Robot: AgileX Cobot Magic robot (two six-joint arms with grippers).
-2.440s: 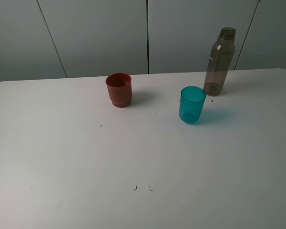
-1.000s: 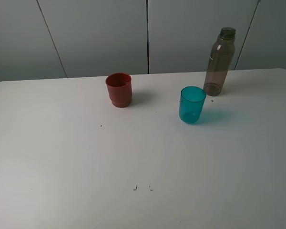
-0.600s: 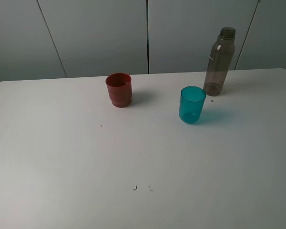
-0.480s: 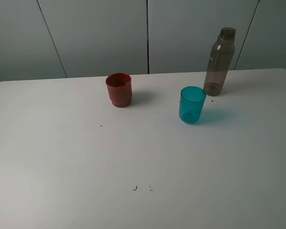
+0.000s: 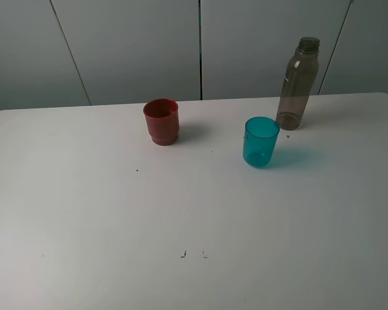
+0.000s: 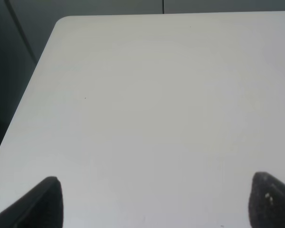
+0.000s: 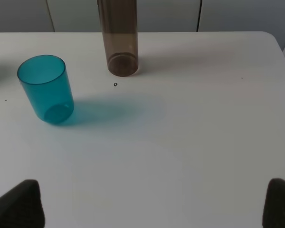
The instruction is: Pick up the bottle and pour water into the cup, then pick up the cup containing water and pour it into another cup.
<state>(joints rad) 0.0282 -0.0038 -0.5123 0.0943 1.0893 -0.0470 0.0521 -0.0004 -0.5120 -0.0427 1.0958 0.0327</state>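
The high camera looks down across the white table (image 5: 194, 213) toward the back wall. The left wrist camera faces bare table near a corner. The right wrist camera, low and close, shares the teal cup (image 7: 46, 88) and bottle (image 7: 119, 38) with the high view.

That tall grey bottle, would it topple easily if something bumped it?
Probably. The bottle is tall and slim on a narrow base, so a push high up would likely tip it. It looks like thin plastic, likely light, with no water level visible. Its smooth sides may be slippery.
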